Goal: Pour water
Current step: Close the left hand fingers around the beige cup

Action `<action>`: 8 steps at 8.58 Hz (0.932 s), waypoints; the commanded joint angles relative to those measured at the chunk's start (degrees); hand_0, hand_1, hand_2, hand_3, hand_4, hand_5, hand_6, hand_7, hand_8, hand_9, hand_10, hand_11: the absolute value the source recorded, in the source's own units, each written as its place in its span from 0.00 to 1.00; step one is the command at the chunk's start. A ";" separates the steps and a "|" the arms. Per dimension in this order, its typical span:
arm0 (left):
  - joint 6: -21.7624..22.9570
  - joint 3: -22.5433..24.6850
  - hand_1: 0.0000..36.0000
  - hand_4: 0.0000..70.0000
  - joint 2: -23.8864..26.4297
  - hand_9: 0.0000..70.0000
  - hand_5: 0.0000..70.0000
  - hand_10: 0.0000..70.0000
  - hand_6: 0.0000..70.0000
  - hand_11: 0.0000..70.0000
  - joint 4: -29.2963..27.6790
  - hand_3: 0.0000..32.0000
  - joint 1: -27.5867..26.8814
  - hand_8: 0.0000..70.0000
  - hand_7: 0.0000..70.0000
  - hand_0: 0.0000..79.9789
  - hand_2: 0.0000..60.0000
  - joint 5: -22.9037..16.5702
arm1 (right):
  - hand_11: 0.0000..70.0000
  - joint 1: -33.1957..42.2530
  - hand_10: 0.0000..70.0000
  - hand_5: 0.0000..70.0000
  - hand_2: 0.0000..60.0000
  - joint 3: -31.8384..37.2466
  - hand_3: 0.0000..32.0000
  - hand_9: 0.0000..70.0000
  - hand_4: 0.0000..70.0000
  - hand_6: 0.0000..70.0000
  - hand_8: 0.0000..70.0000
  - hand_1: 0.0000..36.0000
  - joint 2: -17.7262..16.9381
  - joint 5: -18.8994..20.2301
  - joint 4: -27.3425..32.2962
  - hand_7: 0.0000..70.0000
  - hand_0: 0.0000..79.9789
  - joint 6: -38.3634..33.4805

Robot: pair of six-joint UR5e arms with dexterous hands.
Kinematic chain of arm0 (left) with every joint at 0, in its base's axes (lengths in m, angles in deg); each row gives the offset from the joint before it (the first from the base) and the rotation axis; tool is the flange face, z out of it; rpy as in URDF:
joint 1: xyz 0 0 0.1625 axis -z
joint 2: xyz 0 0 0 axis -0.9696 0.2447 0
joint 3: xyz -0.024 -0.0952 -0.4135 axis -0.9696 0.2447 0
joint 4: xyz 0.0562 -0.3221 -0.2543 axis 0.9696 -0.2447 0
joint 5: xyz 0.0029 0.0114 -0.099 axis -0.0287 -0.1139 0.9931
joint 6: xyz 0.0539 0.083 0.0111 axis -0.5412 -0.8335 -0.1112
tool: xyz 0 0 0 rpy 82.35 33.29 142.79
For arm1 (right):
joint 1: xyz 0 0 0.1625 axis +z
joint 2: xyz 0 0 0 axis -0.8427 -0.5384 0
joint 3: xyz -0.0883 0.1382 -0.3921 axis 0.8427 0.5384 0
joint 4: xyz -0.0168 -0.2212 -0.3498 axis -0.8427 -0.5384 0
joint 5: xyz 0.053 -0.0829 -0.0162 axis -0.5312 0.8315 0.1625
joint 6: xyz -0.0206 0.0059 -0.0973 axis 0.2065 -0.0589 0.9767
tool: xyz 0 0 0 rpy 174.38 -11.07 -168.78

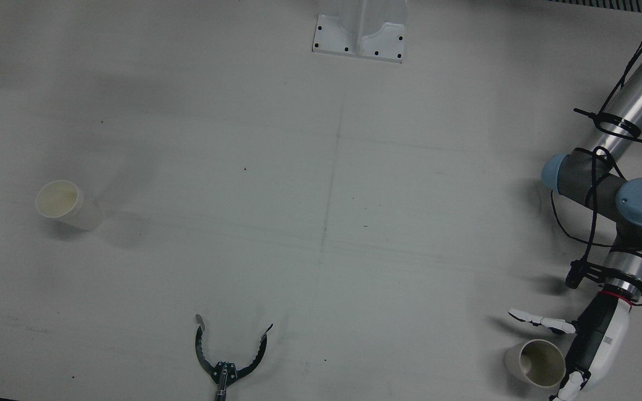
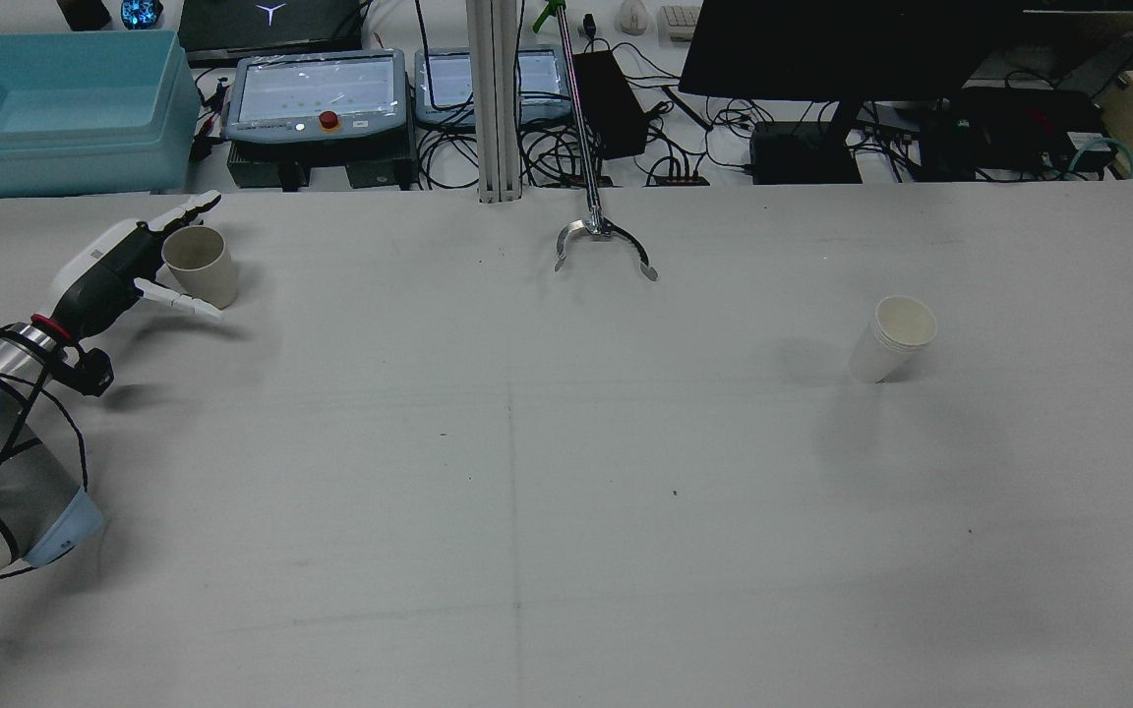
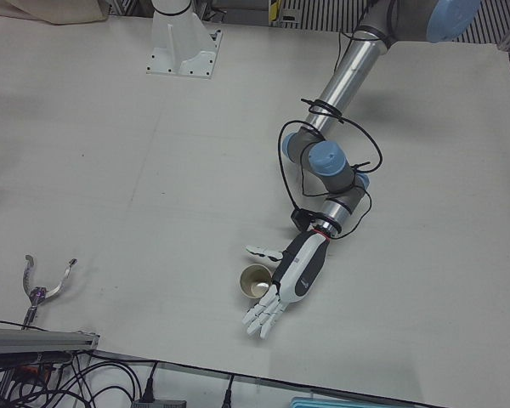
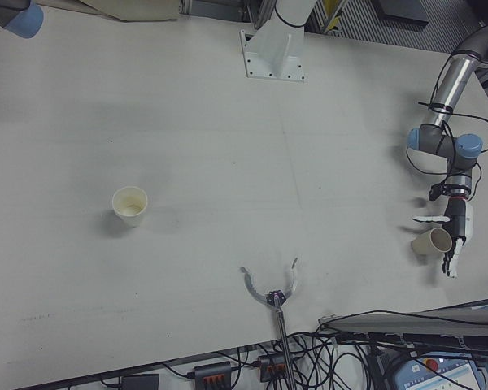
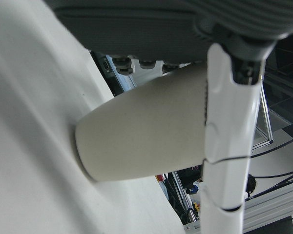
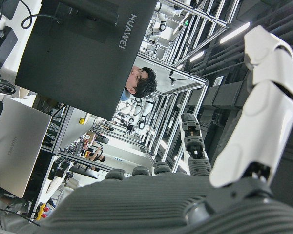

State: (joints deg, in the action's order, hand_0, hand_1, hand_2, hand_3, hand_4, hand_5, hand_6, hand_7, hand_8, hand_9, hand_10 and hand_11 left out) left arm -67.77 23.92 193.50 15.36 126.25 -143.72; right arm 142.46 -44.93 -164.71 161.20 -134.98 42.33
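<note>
A beige paper cup (image 1: 538, 363) stands upright near the table's operator-side edge; it also shows in the rear view (image 2: 201, 265), the left-front view (image 3: 257, 282) and the left hand view (image 5: 146, 131). My left hand (image 1: 594, 340) is open beside it, with the palm close to the cup's wall and fingers (image 3: 263, 319) spread on either side, not closed on it. A white paper cup (image 1: 67, 205) stands upright far across the table, also in the rear view (image 2: 891, 337). My right hand (image 6: 161, 204) shows only in its own view, fingers (image 6: 263, 112) extended, holding nothing.
A metal grabber tool (image 1: 229, 356) with open claws lies at the operator-side edge, mid-table. The arm pedestal (image 1: 359, 33) stands at the robot side. A teal bin (image 2: 55, 108), pendants and monitors sit beyond the table edge.
</note>
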 commanded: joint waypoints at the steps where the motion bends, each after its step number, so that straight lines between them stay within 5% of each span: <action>1: 0.00 -1.16 0.74 0.20 0.03 0.00 0.07 0.04 0.05 0.10 0.12 0.00 0.56 0.00 0.12 0.82 0.00 1.50 | 0.00 0.13 0.00 0.08 0.37 0.04 0.00 0.00 0.23 0.01 0.00 0.43 -0.24 0.25 0.01 0.05 0.58 -0.42; 8: -0.36 -1.96 0.73 0.22 0.29 0.00 0.16 0.03 0.03 0.08 0.12 0.00 0.47 0.00 0.09 0.80 0.02 1.77 | 0.00 0.22 0.00 0.07 0.36 0.04 0.01 0.00 0.21 0.01 0.00 0.43 -0.50 0.34 0.01 0.04 0.58 -0.68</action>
State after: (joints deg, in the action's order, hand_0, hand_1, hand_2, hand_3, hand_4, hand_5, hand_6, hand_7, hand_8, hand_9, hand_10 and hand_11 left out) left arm -68.02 22.00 193.73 15.48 126.80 -141.86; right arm 142.68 -44.92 -165.05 161.59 -134.97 41.70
